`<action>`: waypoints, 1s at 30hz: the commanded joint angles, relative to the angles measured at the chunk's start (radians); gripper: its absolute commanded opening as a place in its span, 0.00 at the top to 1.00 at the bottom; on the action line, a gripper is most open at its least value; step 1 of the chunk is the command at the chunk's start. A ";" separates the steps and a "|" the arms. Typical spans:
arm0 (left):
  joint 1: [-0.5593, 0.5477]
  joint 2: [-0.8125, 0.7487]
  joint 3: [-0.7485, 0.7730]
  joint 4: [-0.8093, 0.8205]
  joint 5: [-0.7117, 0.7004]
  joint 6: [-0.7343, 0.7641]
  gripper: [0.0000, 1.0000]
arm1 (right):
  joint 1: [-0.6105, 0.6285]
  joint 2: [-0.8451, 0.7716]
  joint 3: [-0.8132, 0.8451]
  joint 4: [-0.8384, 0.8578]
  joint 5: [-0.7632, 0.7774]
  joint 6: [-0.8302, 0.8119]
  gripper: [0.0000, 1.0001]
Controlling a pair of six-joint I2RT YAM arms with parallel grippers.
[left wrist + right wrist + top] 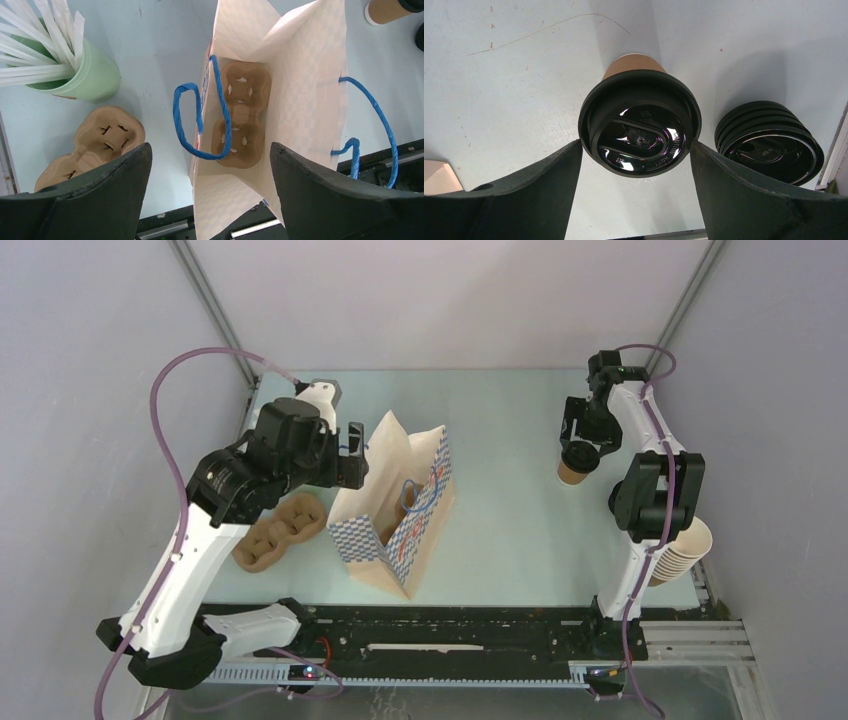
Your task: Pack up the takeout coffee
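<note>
The takeout coffee (639,130), a tan paper cup with a black lid, sits between my right gripper's (636,150) fingers, which touch the lid's rim on both sides. In the top view the coffee (573,468) stands upright under the right gripper (580,452) at the far right; its base also shows in the left wrist view (385,10). The checkered paper bag (400,510) with blue handles stands open mid-table, a brown cup carrier (242,117) on its bottom. My left gripper (210,170) is open over the bag's left wall (310,75), and it shows in the top view (355,455).
A second brown cup carrier (280,530) lies left of the bag. A pale green cup of white sticks (95,75) stands at far left. A stack of black lids (769,140) sits beside the coffee. Stacked lidless tan cups (685,550) stand at the right edge.
</note>
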 commanded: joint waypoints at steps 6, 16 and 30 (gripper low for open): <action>0.007 -0.001 0.055 0.022 -0.008 0.029 0.08 | -0.004 -0.009 0.040 0.003 0.003 -0.009 0.11; 0.007 -0.003 0.054 0.019 -0.010 0.031 0.08 | -0.011 -0.008 0.036 0.012 -0.015 -0.007 0.10; 0.007 -0.005 0.054 0.017 -0.011 0.031 0.08 | -0.009 0.018 0.016 0.022 -0.018 -0.006 0.14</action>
